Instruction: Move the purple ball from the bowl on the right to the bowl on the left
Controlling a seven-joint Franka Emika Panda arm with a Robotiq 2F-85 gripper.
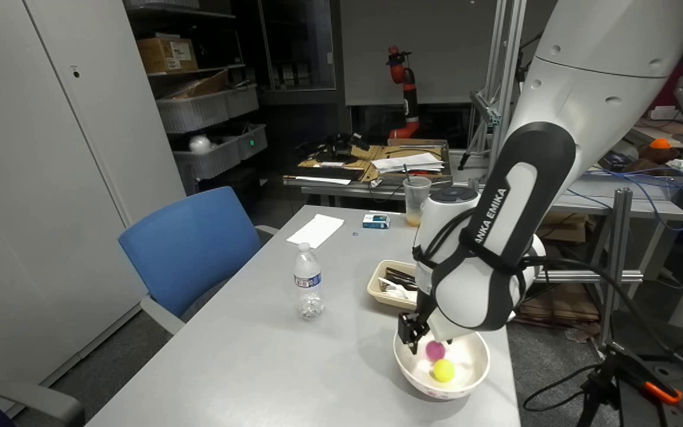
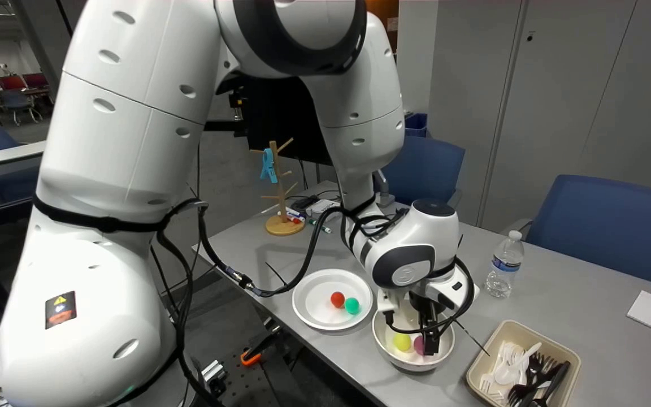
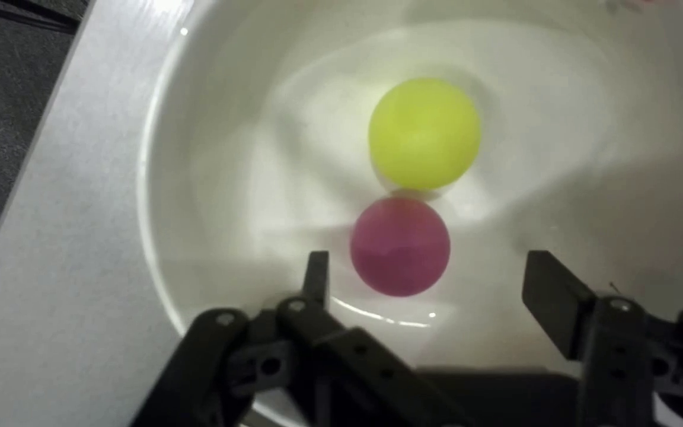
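At the left of an exterior view a shallow white dish (image 2: 312, 295) holds a red ball (image 2: 337, 299) and a green ball (image 2: 352, 306); it is probably the receiving bowl. To its right on the counter (image 2: 591, 316) stands the deep bowl (image 2: 413, 365), with a yellow ball (image 2: 402, 341) and then the purple ball (image 2: 418, 345) inside it.

The wrist view, also read from the left, shows one jaw, the purple ball, then the opposite jaw. The claw (image 3: 428, 276) has its jaws well apart and grips nothing; the ball sits nearer the left of that view. Whether the tips reach low enough to straddle it cannot be told.

The purple ball looks smooth and probably weighs very little, likely a hollow plastic shell: stiff under light pressure, apt to dent under a hard squeeze, quick to roll. The best hold is across its widest part, level with its middle, both pads (image 3: 318, 276) arriving together; pinched higher, it would likely squirt away. The yellow ball lies just beside it, touching or not, and a nudge could set both rolling.

Farther right, a water bottle (image 2: 504, 265) and then a cutlery tray (image 2: 554, 343) stand apart from the deep bowl.
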